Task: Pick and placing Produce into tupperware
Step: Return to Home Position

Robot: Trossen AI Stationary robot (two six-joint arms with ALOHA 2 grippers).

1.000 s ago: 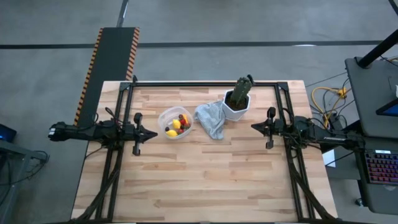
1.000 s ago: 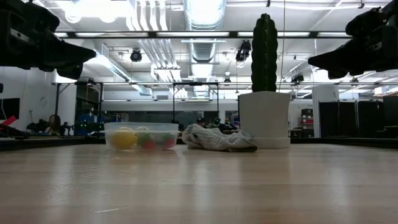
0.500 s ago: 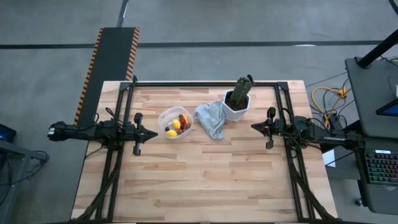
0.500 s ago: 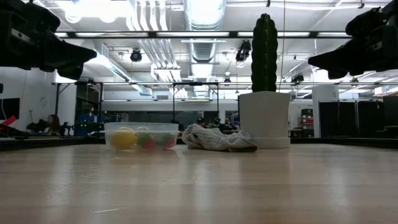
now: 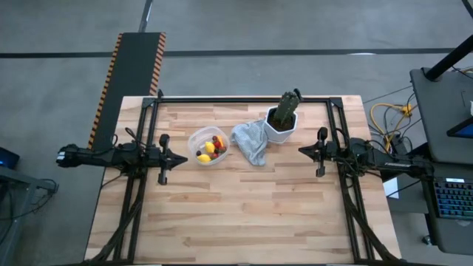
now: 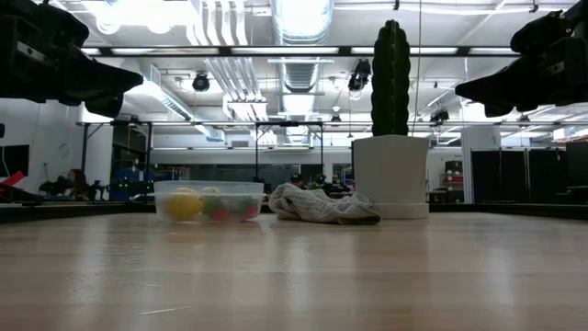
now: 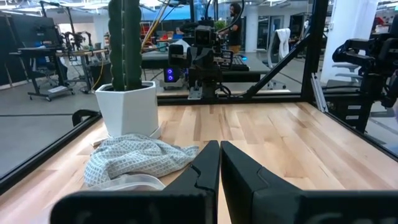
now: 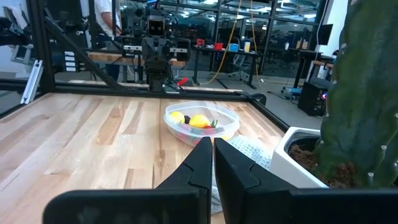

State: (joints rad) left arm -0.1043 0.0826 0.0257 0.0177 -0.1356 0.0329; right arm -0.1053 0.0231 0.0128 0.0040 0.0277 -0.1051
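The clear tupperware [image 5: 208,145] stands on the table left of centre, with the produce [image 5: 210,148] inside: yellow lemon-like pieces, red and dark ones. It also shows in the low view [image 6: 209,200] and the right wrist view [image 8: 201,124]. My left gripper [image 5: 185,159] hovers shut at the table's left side, just left of the tupperware, above the table. My right gripper [image 5: 300,151] hovers shut at the right side, right of the white pot. Both fingers pairs meet in the wrist views [image 7: 219,163] [image 8: 212,158]. Neither holds anything.
A crumpled grey cloth [image 5: 250,141] lies between the tupperware and the white hexagonal pot [image 5: 280,126] with its green cactus [image 5: 288,106]. A black frame borders the table's far, left and right sides. Bare wood fills the table's near half [image 5: 244,214].
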